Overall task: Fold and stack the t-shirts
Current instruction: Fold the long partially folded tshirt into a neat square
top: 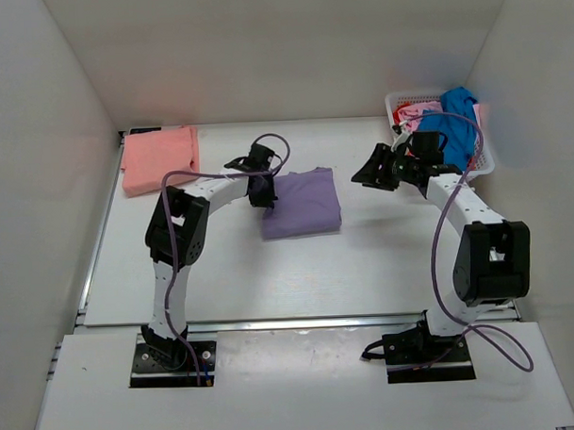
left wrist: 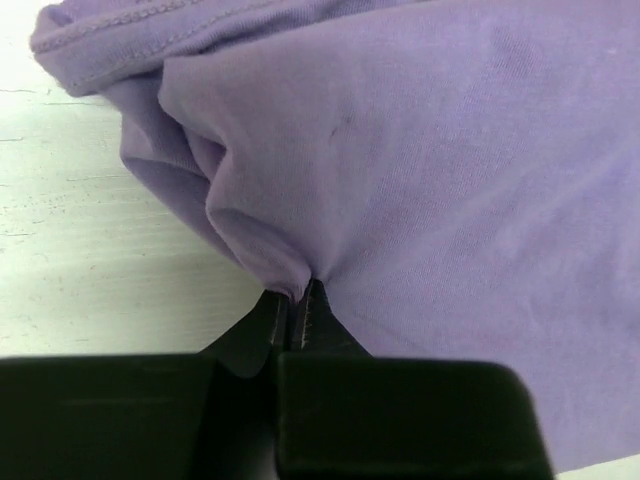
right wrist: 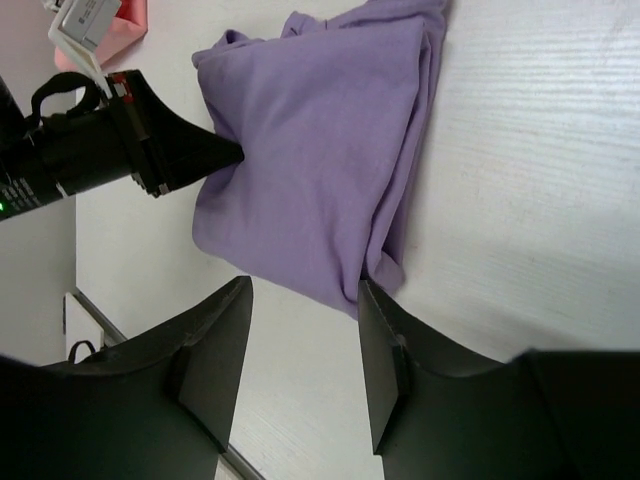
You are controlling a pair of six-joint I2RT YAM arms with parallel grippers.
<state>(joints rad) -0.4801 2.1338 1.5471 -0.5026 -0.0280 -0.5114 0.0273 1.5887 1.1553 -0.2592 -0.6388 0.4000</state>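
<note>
A folded lavender-purple t-shirt lies mid-table. My left gripper is shut on its left edge; in the left wrist view the jaws pinch a pucker of purple cloth. My right gripper is open and empty, above the table right of the shirt. Its wrist view shows the purple shirt beyond the open fingers. A folded salmon-pink t-shirt lies at the back left. Bright blue, orange-red and pink shirts fill the basket.
A white lattice basket stands at the back right against the wall. White walls close in the table on three sides. Bare table lies in front of the purple shirt.
</note>
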